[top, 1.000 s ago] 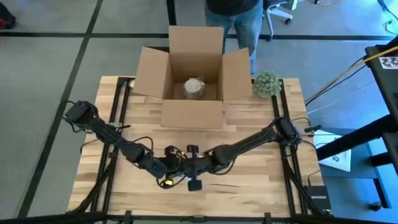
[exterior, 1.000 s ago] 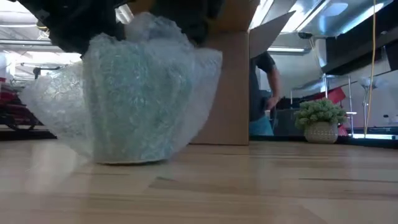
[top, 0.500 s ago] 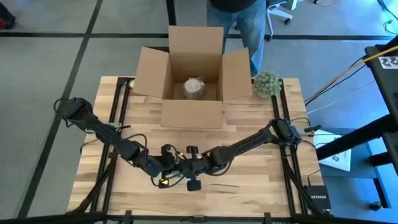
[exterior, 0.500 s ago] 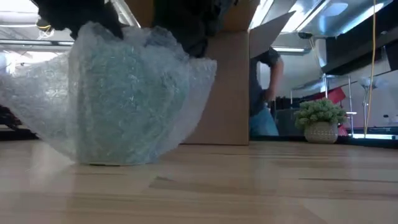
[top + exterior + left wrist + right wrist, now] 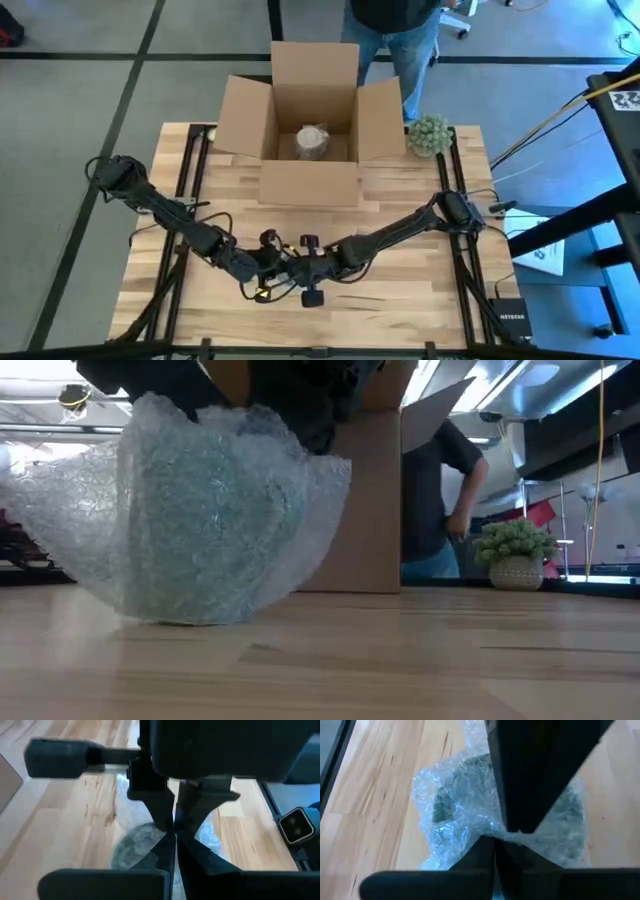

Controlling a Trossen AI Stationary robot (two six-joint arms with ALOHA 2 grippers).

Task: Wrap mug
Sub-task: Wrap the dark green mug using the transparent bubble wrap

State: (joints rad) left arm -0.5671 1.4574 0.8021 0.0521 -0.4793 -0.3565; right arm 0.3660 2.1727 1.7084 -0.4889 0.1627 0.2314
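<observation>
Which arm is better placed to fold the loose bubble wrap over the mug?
Probably left: the loose flap flares out on that side, nearest the left gripper. The right gripper's fingers pinch the wrap's top.

The wrapped mug (image 5: 195,520) sits on the table (image 5: 420,300) near its front edge. Behind it stands a box (image 5: 310,120) with a bundle (image 5: 313,140) inside. A plant (image 5: 430,134) is right of the box.

open cardboard box (image 5: 310,120) blocking table's far middle; plant (image 5: 430,134) beside it

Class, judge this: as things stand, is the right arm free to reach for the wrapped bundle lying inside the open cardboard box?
Probably not: the right gripper is shut on the bubble wrap near the table's front, and the cardboard box sits far back.
</observation>
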